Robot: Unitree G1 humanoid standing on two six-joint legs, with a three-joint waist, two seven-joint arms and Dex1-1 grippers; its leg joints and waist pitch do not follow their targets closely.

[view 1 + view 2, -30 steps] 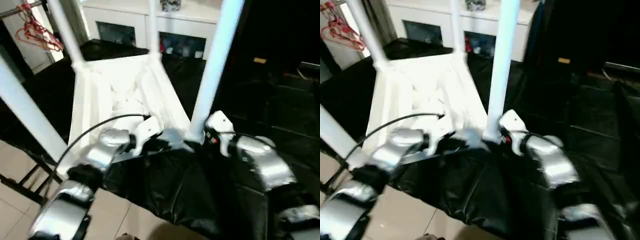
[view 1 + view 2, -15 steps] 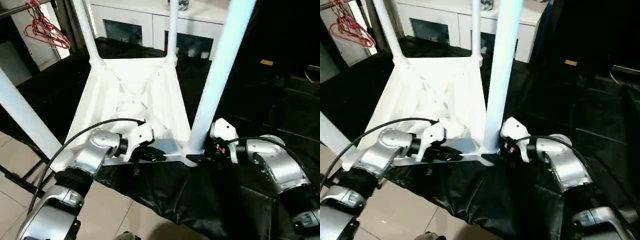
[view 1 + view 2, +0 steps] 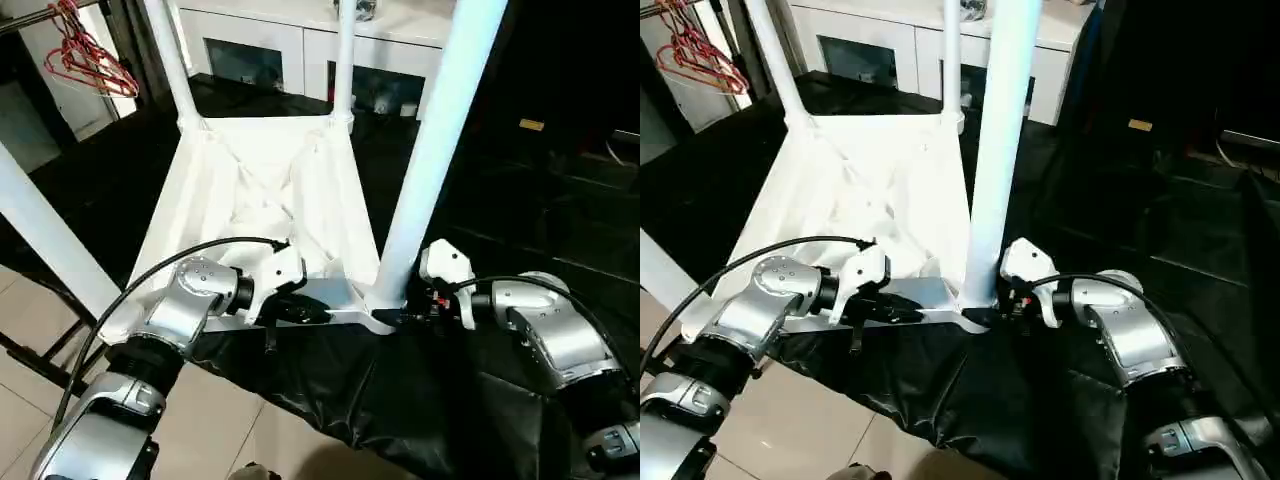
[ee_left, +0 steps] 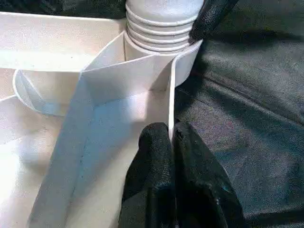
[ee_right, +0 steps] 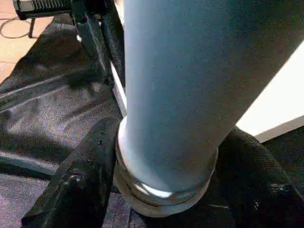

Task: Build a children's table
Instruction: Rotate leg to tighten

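The children's table lies upside down on black cloth, its ribbed white underside (image 3: 260, 190) facing up and its legs standing in the corner sockets. My left gripper (image 4: 172, 142) is shut on the thin rim of the top, just beside the near right corner socket (image 4: 161, 47). The near right leg (image 3: 425, 150) rises from that socket. My right gripper (image 5: 171, 133) wraps the ringed base of this leg, one black finger (image 5: 85, 180) pressed on each side. In the head view both grippers meet at that corner (image 3: 375, 315).
Other legs stand at the far left (image 3: 170, 60), far right (image 3: 345, 60) and near left (image 3: 45, 240). A white cabinet (image 3: 300, 50) with glass doors is behind, red hangers (image 3: 85, 60) hang at the left. Black cloth (image 3: 500, 210) covers the bench; tiled floor (image 3: 30, 400) lies below.
The camera has tilted and steadied. My right gripper's fingers have drawn in around the base of the near right leg. The left gripper stays clamped on the rim.
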